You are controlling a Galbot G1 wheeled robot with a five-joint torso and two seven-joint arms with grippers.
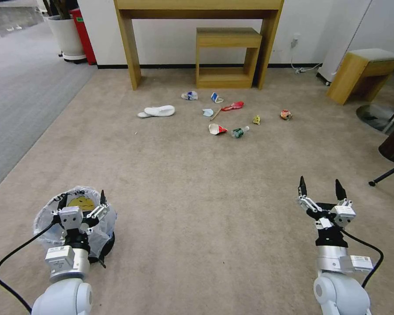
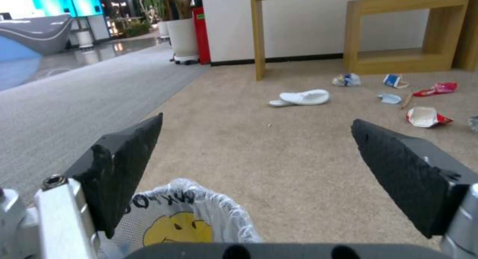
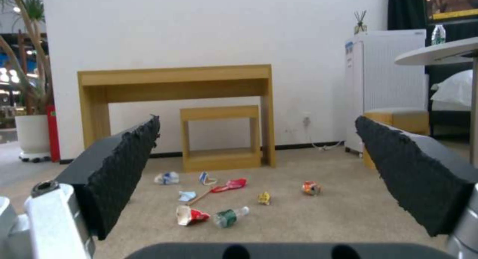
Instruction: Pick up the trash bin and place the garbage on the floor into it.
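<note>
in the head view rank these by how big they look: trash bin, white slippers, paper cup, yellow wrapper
1. trash bin, largest by far, though it sits nearest the camera, which inflates it
2. white slippers
3. red-white paper cup
4. yellow wrapper, smallest

The slippers, cup and wrapper lie about equally far away, so their order is fair.

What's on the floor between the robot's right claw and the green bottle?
Nothing: in the head view, bare carpet runs from the open right gripper to the green bottle.
</note>
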